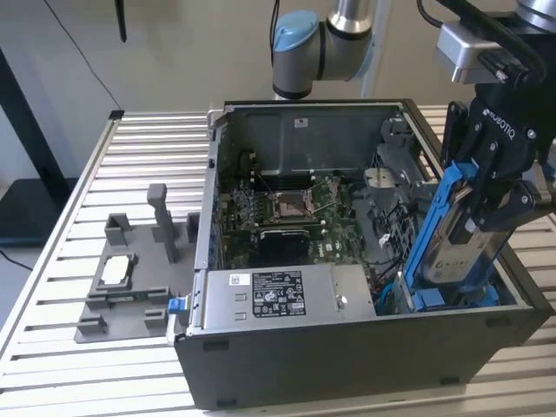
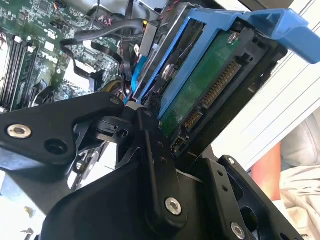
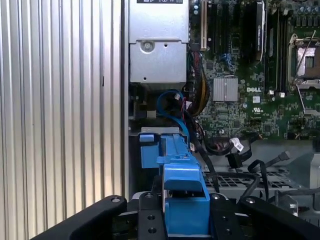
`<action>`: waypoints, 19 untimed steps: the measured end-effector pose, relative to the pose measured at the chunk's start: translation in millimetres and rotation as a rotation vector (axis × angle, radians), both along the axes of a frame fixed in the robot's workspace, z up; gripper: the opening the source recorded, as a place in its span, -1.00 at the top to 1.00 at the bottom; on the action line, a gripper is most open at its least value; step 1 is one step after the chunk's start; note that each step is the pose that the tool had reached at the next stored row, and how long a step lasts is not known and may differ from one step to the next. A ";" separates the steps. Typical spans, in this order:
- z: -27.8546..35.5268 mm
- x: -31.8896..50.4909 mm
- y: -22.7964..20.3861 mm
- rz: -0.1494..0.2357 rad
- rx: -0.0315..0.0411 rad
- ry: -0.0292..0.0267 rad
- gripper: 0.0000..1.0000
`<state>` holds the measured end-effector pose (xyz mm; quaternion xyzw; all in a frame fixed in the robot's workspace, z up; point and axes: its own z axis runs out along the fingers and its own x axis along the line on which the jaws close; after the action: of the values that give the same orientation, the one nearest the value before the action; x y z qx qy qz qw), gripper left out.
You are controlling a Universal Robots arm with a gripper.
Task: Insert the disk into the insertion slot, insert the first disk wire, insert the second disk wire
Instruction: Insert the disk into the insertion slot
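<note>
Blue plastic carrier and disk sit clamped in my claw, tilted, lower end at the mouth of the insertion slot in a corner of the case. I judge it wise to square the carrier to the slot's blue rails before any push, minding the cables just beside, motherboard beyond.

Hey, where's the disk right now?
In the exterior view the disk is on the right, held tilted by the gripper at the right end of the case, its lower end at the slot.
</note>
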<state>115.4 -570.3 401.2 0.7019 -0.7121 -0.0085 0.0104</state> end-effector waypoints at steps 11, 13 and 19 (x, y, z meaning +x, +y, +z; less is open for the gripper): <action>-13.6 -0.3 5.3 0.016 0.0099 -0.0032 0.35; -15.2 -0.4 5.5 0.019 0.0116 -0.0034 0.35; -15.5 -0.2 5.4 0.020 0.0122 -0.0034 0.35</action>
<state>115.1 -564.8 385.7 0.7089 -0.7052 -0.0116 0.0050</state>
